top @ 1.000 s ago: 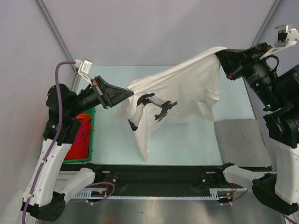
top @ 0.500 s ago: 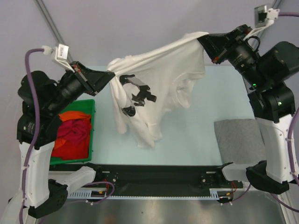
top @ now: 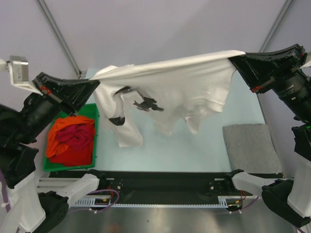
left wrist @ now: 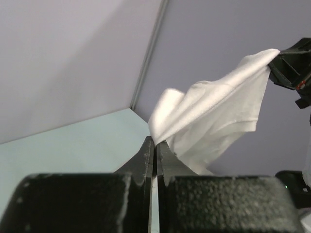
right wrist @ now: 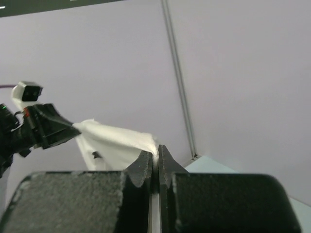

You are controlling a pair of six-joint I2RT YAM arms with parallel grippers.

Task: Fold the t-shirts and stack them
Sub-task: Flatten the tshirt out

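**Top view.** The white t-shirt [top: 194, 82] hangs in the air over the bench [top: 204, 145], stretched between the two arms. The left fingers [top: 92, 83] are clenched on one end of its upper edge and the right fingers [top: 237, 59] on the other. Half a second ago the arms stood closer together and the cloth sagged in a bunch between them. Now they have spread apart, and the upper edge runs as a nearly straight, taut line that rises a little toward the right. The body of the shirt, with its black print [top: 146, 103], drapes below that line, clear of the bench. The left arm has swung outward, so the green bin [top: 95, 141] now shows more of the orange t-shirt [top: 60, 127] and the dark red t-shirt [top: 78, 137] heaped inside it. The grey t-shirt [top: 250, 145] lies folded flat on the right of the bench, where it was before.

**Left wrist view.** The fingers [left wrist: 149, 145] are pressed together on a corner of white fabric [left wrist: 218, 116], which fans away toward the right fingers [left wrist: 286, 65] at its far end.

**Right wrist view.** The fingers [right wrist: 146, 162] pinch the white cloth [right wrist: 116, 141] tight. The cloth stretches across to the left fingers [right wrist: 56, 130], which grip its far end.
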